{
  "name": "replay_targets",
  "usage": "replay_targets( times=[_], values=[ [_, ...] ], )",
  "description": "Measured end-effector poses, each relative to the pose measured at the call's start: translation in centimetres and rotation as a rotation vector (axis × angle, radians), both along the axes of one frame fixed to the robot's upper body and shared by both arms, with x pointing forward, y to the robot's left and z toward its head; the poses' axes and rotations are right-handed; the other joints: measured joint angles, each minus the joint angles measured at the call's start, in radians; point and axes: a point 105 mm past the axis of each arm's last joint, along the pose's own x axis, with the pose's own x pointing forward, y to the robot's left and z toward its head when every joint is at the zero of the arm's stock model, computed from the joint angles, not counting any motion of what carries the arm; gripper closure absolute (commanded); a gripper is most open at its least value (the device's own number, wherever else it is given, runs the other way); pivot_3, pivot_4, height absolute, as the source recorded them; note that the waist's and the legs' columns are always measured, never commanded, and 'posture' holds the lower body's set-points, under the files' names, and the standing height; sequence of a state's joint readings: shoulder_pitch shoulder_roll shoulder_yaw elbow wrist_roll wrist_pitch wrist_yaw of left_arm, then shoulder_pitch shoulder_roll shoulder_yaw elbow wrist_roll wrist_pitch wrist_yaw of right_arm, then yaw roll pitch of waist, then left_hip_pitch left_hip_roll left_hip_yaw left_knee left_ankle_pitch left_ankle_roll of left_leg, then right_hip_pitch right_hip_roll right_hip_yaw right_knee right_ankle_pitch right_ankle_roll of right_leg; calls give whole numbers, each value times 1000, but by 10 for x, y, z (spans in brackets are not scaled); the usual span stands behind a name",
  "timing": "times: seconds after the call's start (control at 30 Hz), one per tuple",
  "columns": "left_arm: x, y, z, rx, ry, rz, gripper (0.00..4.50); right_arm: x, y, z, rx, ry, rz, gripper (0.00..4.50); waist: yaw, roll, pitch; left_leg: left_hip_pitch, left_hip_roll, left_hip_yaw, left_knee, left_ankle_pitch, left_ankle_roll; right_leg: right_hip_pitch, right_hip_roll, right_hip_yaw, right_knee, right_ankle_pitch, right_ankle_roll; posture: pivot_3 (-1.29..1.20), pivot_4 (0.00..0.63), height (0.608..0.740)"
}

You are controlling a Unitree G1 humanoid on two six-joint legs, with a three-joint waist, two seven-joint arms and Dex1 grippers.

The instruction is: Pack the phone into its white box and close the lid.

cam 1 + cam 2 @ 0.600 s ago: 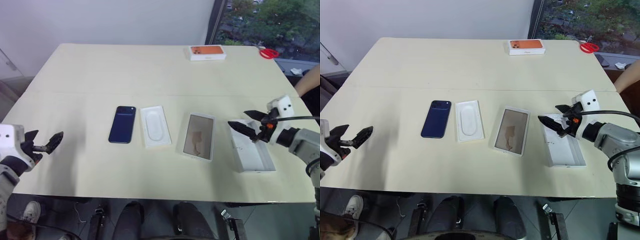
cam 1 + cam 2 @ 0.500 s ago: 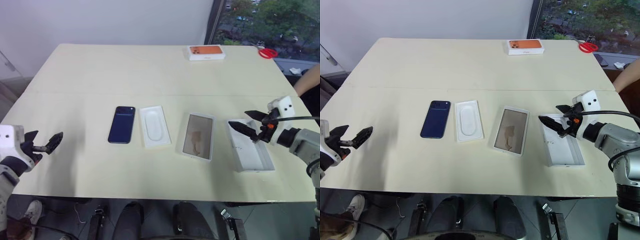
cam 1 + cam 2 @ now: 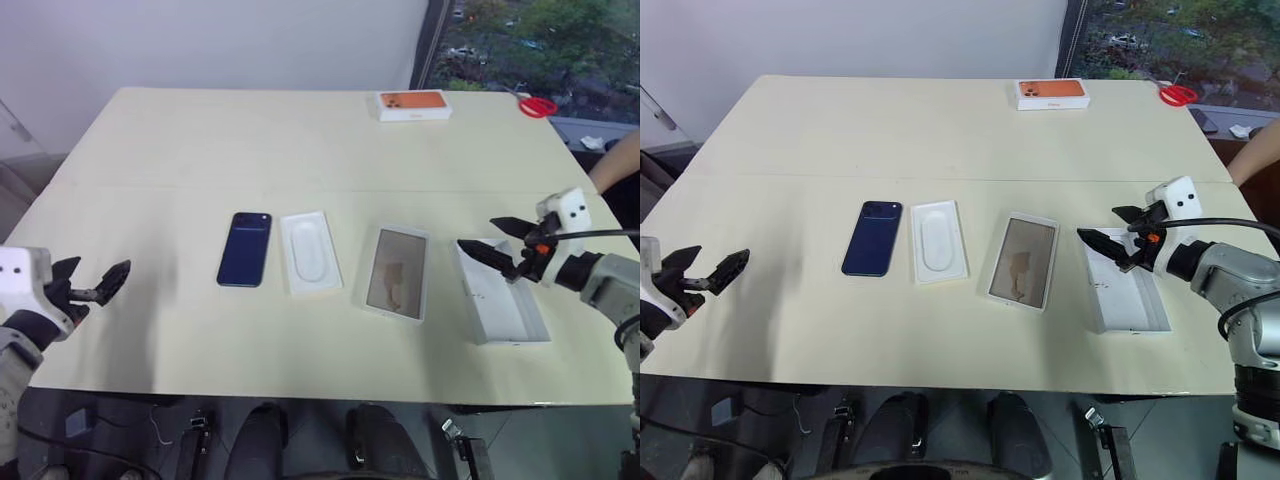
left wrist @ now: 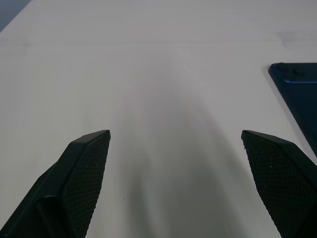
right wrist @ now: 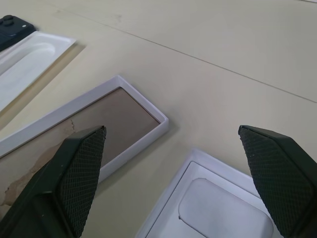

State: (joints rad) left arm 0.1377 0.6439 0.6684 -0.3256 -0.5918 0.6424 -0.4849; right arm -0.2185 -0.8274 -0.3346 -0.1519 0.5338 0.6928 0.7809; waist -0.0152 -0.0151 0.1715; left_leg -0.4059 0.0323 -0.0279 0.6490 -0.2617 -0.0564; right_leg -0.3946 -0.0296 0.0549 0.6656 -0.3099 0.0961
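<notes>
**Across the bench, four parts laid in a row, nothing packed yet**

Looking at the phone (image 3: pixel 245 262) lying flat and face down left of centre on the bench (image 3: pixel 250 140), camera block toward the far edge, untouched and well apart from both arms. Finding a thin insert (image 3: pixel 310 252) with an oval recess just beside it on the right. Then the white box (image 3: pixel 392 273), a shallow tray with a brownish floor, and farthest right the lid (image 3: pixel 503 305), open side up. Reading this spacing as deliberate: each part sitting alone, with room on all sides for a pick.

Hovering the left gripper (image 3: pixel 102 265) over the near left corner of the bench, jaws spread wide with nothing between them, aiming roughly toward the phone (probably the arm meant to fetch it, being the nearer one). Hanging the right gripper (image 3: pixel 476 232) above the far end of the lid, jaws likewise wide apart and empty, clear of the cardboard as far as can be judged. Judging this pose as readiness for the first pick.

Noting an orange-topped box (image 3: pixel 413 104) and red scissors (image 3: pixel 537 106) at the far right, out of the way. Also glimpsing a person's arm (image 3: pixel 618 160) at the right edge.

Expecting difficulty in getting under a slim, glossy phone lying flat.
</notes>
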Motion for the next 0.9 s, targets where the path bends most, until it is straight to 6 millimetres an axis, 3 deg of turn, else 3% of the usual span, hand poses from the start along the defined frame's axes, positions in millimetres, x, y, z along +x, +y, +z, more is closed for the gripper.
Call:
replay_targets(
  times=[0.23,0.47,0.6,0.7,0.9],
  values=[
    [22,-37,5,-36,-29,-117,44,-2,15,9,-9,-35,52,28,1,0,0,0,0,0,1,0,0,1,0,0,0,0,0,0,150,740],
    [50,-85,11,-121,-17,-228,44,-4,52,22,-21,-79,176,28,0,0,0,0,0,-1,1,0,0,1,0,-1,1,0,0,0,150,740],
    [59,-129,7,-208,44,-305,44,-9,71,22,-7,-91,219,28,4,0,0,-1,0,-2,2,0,0,1,0,-1,1,0,1,0,150,740],
    [65,-173,6,-264,137,-381,44,-17,90,21,-13,-100,285,28,5,-1,0,-1,-1,-4,4,0,0,2,0,-2,1,0,1,0,150,740],
    [72,-215,-4,-412,324,-337,44,-27,101,13,-38,-75,335,28,1,-1,0,-1,-1,-4,4,0,0,1,2,-3,1,0,1,0,150,740]
  ],
)
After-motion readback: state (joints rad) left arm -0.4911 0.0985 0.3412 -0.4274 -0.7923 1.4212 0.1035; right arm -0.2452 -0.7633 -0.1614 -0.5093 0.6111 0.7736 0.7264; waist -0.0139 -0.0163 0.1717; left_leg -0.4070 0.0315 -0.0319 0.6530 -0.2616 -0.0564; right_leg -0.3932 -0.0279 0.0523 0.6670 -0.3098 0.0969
